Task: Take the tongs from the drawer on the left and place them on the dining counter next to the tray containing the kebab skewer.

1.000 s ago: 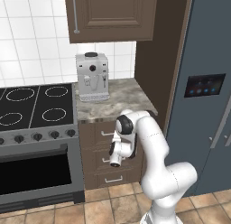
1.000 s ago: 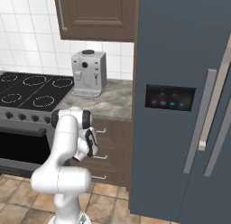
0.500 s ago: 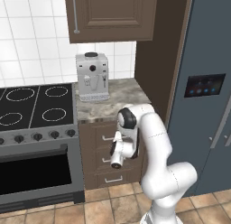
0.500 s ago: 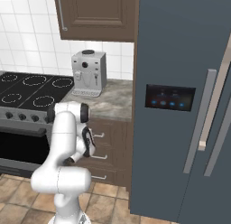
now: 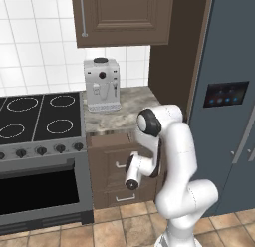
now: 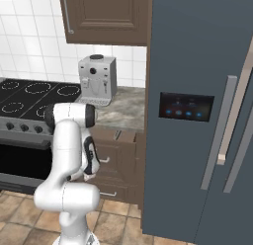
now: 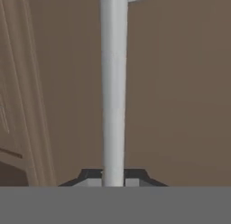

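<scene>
The two-finger dark gripper (image 7: 113,177) is pinched shut on the silver bar handle (image 7: 113,87) of the dark brown wooden top drawer (image 7: 176,105); in the hand view the bar runs straight up from between the fingertips (image 7: 92,175), which press it from either side, with the brown panel right behind it. From the base views the white arm's hand sits low against the stack of dark drawer fronts, under the marbled stone counter (image 5: 117,119) that carries the silver coffee machine (image 5: 101,84), which stands above and beyond the gripper.

The handle looks stiff, smooth metal, so the hold could slide along the bar; the grip seems to sit toward one end of it rather than mid-bar, and an off-centre pull might rack the drawer slightly. The drawer itself should run on slides with modest resistance, best drawn straight back toward the base.

The tongs can be seen as a slim grey shape; they lie inside the drawer, ahead of the gripper behind the panel. Being slim, light, slippery steel, they would best be taken across both arms near the middle
</scene>
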You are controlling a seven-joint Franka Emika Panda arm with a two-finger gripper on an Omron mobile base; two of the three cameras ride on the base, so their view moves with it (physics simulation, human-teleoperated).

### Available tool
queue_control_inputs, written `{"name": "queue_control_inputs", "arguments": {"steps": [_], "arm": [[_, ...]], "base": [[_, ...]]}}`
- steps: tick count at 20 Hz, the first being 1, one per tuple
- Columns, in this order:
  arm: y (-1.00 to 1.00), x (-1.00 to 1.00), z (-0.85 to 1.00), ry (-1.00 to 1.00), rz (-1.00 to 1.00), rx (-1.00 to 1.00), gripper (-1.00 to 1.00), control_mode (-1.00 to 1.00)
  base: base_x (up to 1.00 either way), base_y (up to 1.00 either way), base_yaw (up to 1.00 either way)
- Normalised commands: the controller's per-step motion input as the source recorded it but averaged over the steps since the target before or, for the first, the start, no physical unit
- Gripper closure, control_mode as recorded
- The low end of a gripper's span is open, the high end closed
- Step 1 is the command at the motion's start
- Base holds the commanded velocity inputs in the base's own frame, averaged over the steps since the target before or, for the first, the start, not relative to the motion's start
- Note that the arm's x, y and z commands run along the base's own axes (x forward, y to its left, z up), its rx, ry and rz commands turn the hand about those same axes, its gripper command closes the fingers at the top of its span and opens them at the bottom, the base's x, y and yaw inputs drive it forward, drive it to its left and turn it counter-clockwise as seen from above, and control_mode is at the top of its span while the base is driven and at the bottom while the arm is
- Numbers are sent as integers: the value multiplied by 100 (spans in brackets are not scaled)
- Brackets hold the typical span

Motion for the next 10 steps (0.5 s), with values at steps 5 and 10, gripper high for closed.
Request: {"name": "queue_control_inputs", "arguments": {"steps": [5, 10], "arm": [[-25, -100, 0, 27, -7, 9, 100, -100], [-20, -100, 0, 23, -7, 6, 100, -100]], "base": [[0, 0, 0], [0, 0, 0]]}}
